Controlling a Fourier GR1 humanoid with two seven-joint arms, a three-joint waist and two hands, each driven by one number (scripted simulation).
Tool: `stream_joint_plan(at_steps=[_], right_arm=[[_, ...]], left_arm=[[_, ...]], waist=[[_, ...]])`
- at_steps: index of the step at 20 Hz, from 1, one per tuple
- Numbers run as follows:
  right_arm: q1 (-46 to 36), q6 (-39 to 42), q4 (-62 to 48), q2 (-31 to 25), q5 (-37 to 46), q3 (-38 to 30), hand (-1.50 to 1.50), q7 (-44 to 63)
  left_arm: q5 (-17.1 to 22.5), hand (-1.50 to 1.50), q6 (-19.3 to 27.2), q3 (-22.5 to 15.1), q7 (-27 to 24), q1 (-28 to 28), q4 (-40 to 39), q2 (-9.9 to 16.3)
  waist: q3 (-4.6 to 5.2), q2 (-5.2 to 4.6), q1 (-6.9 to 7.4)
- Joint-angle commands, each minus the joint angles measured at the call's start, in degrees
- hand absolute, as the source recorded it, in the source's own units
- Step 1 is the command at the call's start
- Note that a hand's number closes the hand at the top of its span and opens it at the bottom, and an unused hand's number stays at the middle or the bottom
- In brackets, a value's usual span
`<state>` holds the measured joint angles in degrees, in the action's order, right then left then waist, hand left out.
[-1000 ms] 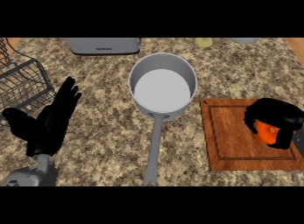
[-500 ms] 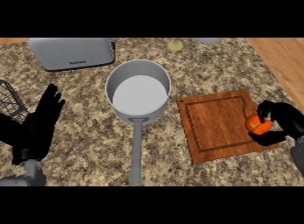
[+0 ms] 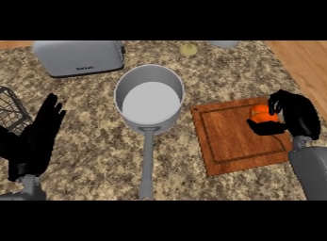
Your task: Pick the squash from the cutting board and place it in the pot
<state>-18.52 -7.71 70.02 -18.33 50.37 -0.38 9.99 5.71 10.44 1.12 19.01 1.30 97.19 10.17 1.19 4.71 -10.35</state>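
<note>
The right hand's (image 3: 296, 117) fingers and thumb are curling round the orange squash (image 3: 264, 112), clamping it from the right side and from below, so that only its left and upper face is showing between the black fingers. So much of the squash is lying hidden in the grip that its long axis and the way it is pointing cannot be told. It is sitting over the far right corner of the wooden cutting board (image 3: 232, 141), whether touching the wood or raised off it cannot be told. The grey forearm is running down from the hand to the view's lower right.

The pot (image 3: 150, 100) is standing just left of the board, near but apart from the squash, its long handle pointing toward the lower edge.

The left hand (image 3: 34, 141) is resting open at the left, fingers straight and up, beside a black wire rack (image 3: 0, 103). A toaster (image 3: 79, 57) is standing at the far side of the granite counter (image 3: 89, 155).
</note>
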Motion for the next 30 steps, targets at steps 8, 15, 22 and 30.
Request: stream_joint_plan(at_steps=[8,15,22,30], right_arm=[[-9.89,4.28,27.69,12.08,13.23,12.04,1.50,25.94],[-19.91,19.62,37.68,18.17,21.49,20.49,1.50,54.16],[-28.64,27.77,36.12,18.28,19.99,25.57,1.50,71.13],[-30.22,21.54,21.94,18.29,14.40,26.11,1.50,68.98]], left_arm=[[-0.05,0.00,-1.51,-1.66,0.15,1.18,0.30,0.03],[-0.01,0.00,-2.20,-4.47,0.59,3.07,2.02,-1.63],[1.49,0.00,-4.33,-3.73,-0.99,5.87,-1.05,-1.69],[-0.10,0.00,-4.32,-5.46,-0.98,5.80,-0.39,-2.36]], waist=[[-0.38,-1.10,4.03],[-0.86,-3.02,8.64],[-1.05,-4.21,10.46],[-1.11,-4.67,11.73]])
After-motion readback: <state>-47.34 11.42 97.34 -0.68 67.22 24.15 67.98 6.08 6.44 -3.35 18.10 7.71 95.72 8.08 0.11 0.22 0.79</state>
